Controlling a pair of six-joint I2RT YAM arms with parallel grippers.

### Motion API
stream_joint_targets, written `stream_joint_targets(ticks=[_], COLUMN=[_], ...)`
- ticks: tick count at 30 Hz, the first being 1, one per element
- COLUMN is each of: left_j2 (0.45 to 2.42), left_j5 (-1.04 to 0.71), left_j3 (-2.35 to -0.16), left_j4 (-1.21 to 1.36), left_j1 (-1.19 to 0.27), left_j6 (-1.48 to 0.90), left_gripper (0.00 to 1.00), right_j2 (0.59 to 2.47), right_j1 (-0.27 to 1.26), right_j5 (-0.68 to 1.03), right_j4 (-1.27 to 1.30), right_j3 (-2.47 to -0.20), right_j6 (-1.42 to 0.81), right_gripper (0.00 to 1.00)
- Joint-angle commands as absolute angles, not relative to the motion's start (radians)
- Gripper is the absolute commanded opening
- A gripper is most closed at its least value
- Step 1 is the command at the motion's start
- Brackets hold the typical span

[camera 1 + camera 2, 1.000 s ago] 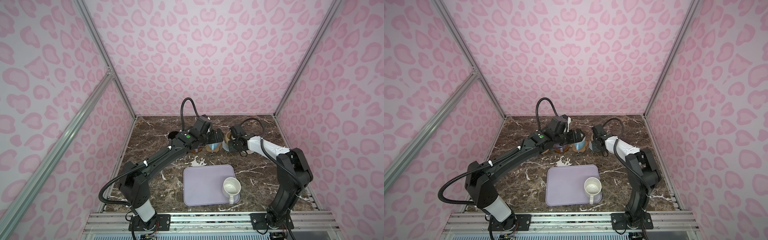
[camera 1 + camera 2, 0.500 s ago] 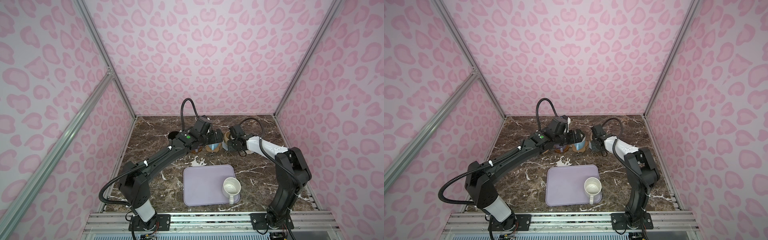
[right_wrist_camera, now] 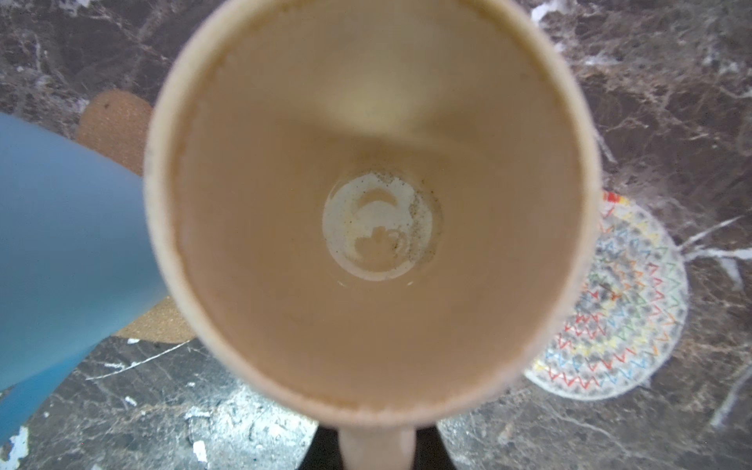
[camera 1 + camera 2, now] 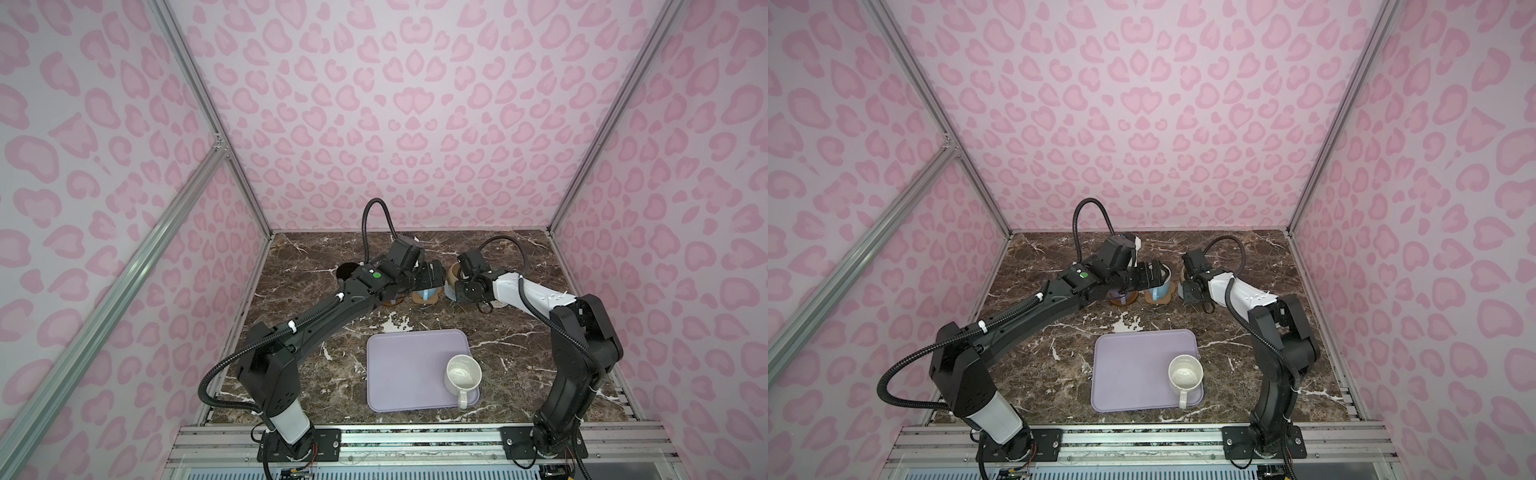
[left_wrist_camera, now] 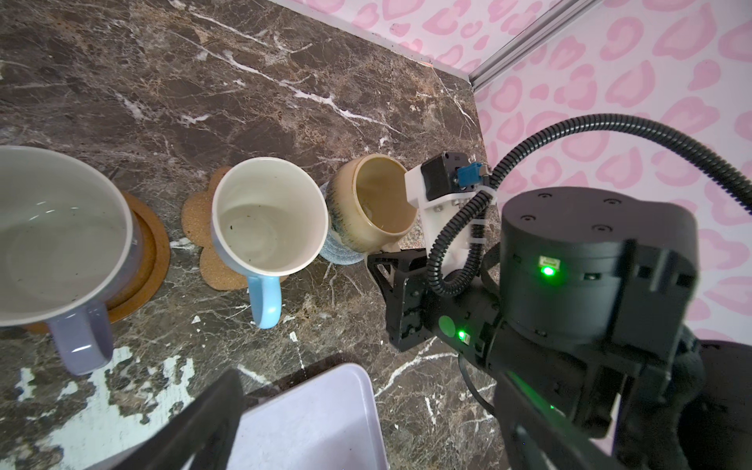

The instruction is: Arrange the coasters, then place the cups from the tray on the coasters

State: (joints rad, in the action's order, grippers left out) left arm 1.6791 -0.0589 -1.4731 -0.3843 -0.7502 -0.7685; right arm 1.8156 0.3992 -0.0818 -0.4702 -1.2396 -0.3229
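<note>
Here, beyond the far edge of the tray (image 4: 403, 365), the right gripper (image 3: 376, 449) pinches the handle of the yellow-beige mug (image 3: 374, 211), seemingly to seat it upright on the grey-blue coaster (image 5: 339, 254). The left gripper (image 4: 1152, 276) hangs spread and empty above the light blue mug (image 5: 268, 228). The speckled white mug (image 4: 462, 374) sits on the tray, its cream coaster (image 3: 622, 309) bare.

A robot test booth in a lab, not a lived-in room. A left arm (image 4: 324, 314) and a right arm (image 4: 582, 328) are bolted to a metal rail (image 4: 415, 436) along the near edge. The brown marble-look counter (image 4: 316, 270) is boxed in left, far and right by pink spotted panels (image 4: 415, 124) on bare aluminium posts (image 4: 218, 143).
</note>
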Motion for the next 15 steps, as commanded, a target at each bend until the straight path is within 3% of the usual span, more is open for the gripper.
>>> stream_joint_targets(ticks=[1, 4, 15], left_j2=[1.665, 1.664, 1.645], left_j5=[-0.049, -0.053, -0.051], left_j3=[-1.464, -1.459, -1.437], left_j4=[-0.338, -0.336, -0.326], left_j1=[-0.750, -0.750, -0.749], left_j6=[-0.776, -0.776, -0.779], left_gripper=[0.98, 0.98, 0.98], right_j2=[1.809, 1.807, 1.787], right_j1=[0.399, 0.399, 0.399], right_j5=[-0.098, -0.098, -0.107], right_j4=[-0.482, -0.488, -0.502], right_j3=[-1.242, -1.243, -1.240], right_j6=[-0.331, -0.334, -0.339], right_gripper=[0.15, 0.25, 0.34])
